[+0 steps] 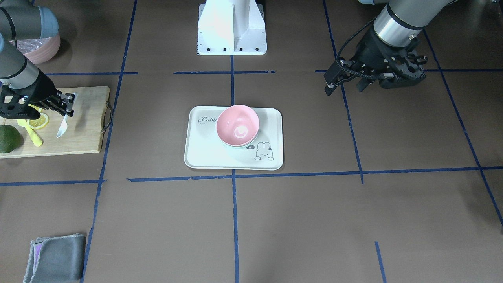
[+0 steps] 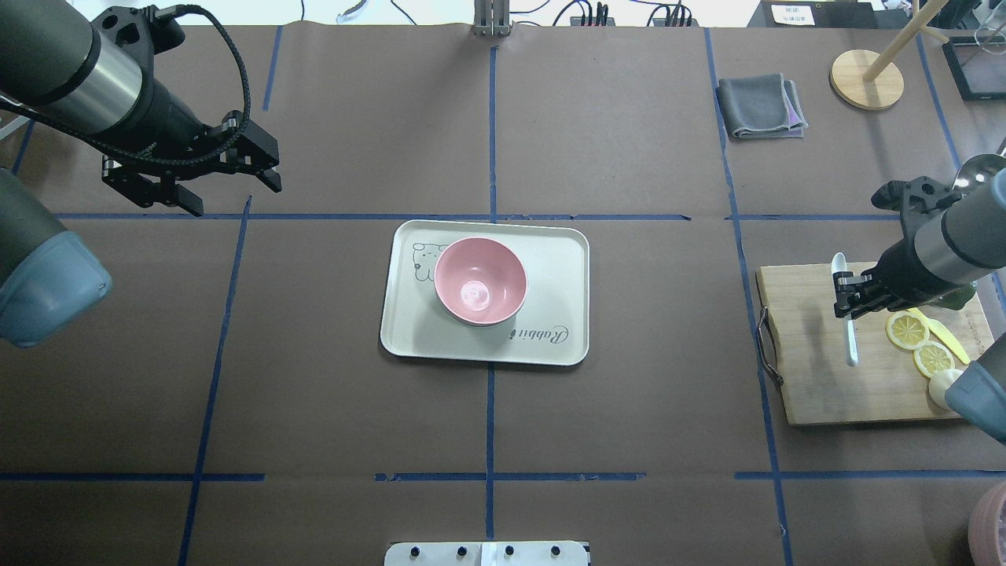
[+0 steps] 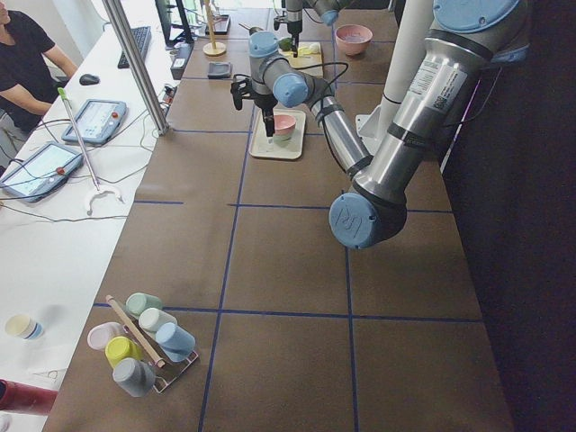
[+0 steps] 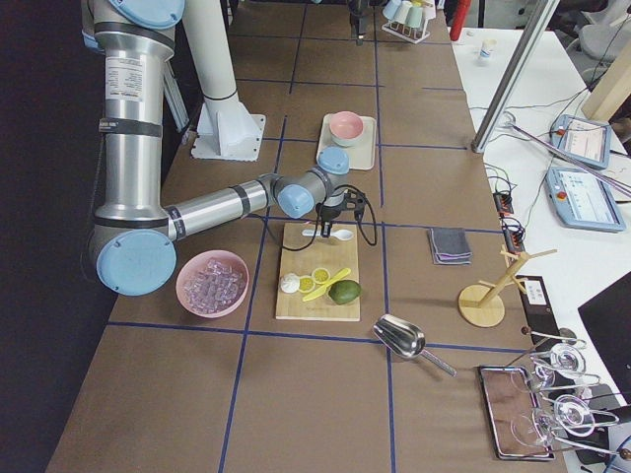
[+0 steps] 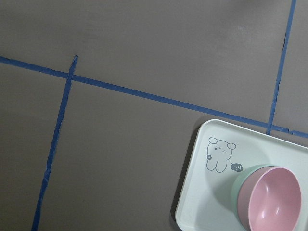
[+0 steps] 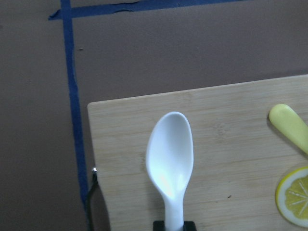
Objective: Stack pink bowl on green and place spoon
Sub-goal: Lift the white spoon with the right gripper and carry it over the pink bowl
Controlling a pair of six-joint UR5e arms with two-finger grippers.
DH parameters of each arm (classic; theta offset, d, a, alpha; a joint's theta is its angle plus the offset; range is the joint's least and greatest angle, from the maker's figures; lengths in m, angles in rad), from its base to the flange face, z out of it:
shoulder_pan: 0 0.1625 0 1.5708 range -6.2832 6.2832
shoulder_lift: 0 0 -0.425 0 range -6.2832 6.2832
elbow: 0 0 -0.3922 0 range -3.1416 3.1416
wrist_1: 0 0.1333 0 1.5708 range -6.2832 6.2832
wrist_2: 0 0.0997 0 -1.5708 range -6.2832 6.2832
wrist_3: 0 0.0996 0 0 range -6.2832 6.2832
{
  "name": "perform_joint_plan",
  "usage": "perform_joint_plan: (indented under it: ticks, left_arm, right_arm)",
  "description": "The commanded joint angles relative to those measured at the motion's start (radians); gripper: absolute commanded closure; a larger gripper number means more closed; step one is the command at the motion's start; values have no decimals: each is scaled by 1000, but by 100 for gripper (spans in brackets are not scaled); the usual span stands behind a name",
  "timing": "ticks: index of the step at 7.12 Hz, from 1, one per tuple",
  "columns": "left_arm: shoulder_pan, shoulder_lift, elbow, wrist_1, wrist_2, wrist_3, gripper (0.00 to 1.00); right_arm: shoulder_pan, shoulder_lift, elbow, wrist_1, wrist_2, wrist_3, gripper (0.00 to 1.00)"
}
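The pink bowl (image 1: 237, 124) sits nested in the green bowl (image 5: 239, 188) on the white rabbit tray (image 1: 196, 157); both also show in the overhead view (image 2: 479, 279). The white spoon (image 2: 850, 338) is held above the wooden cutting board (image 2: 817, 377). My right gripper (image 2: 845, 295) is shut on its handle, and the spoon's bowl (image 6: 169, 154) points away from the wrist. The spoon is lifted off the board. My left gripper (image 2: 228, 192) is open and empty, hovering above the table well away from the tray.
Lemon slices (image 2: 908, 330), a yellow utensil (image 1: 33, 135) and a green fruit (image 1: 8, 138) share the board. A folded grey cloth (image 2: 761, 106), a wooden stand (image 2: 864, 79), a pink bowl of ice (image 4: 212, 283) and a metal scoop (image 4: 399, 335) lie around it.
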Motion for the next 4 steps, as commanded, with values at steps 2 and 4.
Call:
perform_joint_plan:
  ticks: [2,4]
  left_arm:
    - [-41,156,-47,1,1,266,0]
    - [-116,309,-104,-7,7,555,0]
  right_arm:
    - [-4,274,73,-369,5,6,100]
    - [-132,491,57,-559,-45,13,100]
